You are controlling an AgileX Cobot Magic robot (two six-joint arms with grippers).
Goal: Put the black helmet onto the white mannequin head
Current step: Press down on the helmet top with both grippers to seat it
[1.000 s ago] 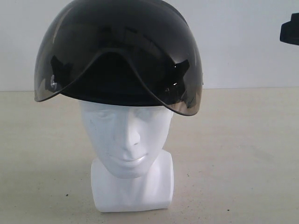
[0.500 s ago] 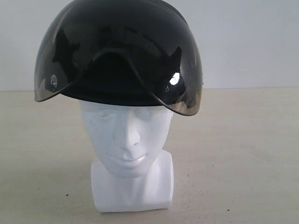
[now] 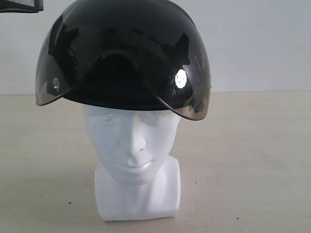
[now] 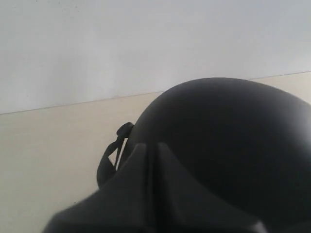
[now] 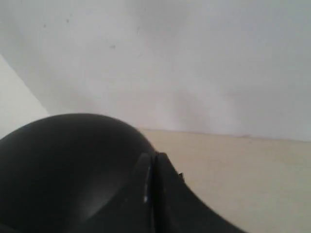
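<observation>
1. The black helmet [image 3: 124, 58] sits on top of the white mannequin head [image 3: 133, 141], in the upper middle of the exterior view. It covers the crown down to the brow, and its shell is wider than the head on both sides.
2. Its smoky visor [image 3: 194, 92] curves across the front. The visor's lower edge dips at each side and arches up over the middle, and a bright spot of reflected light [image 3: 180, 77] shows on its right half.
3. The head faces the camera, upright on its short neck and blocky base [image 3: 138, 199], which stands on the beige table [image 3: 252, 160] in the lower middle of the frame.
4. In the left wrist view, the left gripper [image 4: 148, 145] has its jaws pressed together with nothing between them. The helmet's matte dome [image 4: 228, 141] is just beyond the tips, and whether they touch cannot be told. A black strap [image 4: 108, 162] hangs beside the shell.
5. In the right wrist view, the right gripper [image 5: 153, 156] also has its jaws closed, with only a thin seam between the fingers and nothing held. The dome [image 5: 68, 165] is close alongside.
6. A dark piece of the rig [image 3: 19, 5] shows in the upper left corner of the exterior view, cut off by the edge and apart from the helmet.
7. A plain white wall [image 3: 262, 43] stands behind the table.
</observation>
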